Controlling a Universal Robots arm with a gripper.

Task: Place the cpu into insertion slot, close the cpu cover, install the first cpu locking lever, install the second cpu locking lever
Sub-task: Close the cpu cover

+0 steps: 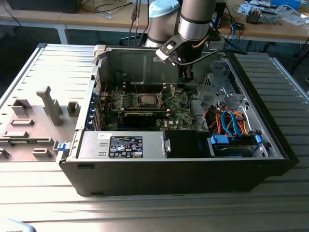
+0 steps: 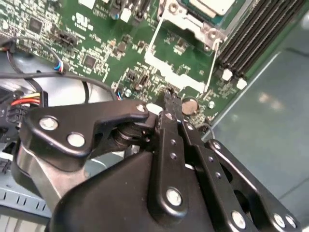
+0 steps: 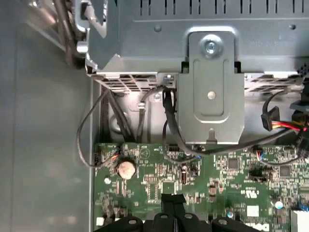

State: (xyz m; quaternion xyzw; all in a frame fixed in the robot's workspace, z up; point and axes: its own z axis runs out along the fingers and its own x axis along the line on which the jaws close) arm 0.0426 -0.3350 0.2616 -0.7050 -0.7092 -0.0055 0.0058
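No wording can be made out letter by letter. In the exterior view, low and centre in the frame, a black label (image 1: 125, 146) with rows of tiny white print and small symbols sits on the grey metal housing (image 1: 89, 145). A small white sticker (image 1: 102, 136) with dark marks lies just toward the exterior view's left of it. In the second wrist view, the green circuit board (image 2: 96, 43) carries white printed symbols (image 2: 79, 20) and fine white lettering beside its parts, too small to read. In the first wrist view, the same board (image 3: 227, 179) shows white printed marks (image 3: 251, 193) and a white square sticker (image 3: 252, 210), also unreadable.
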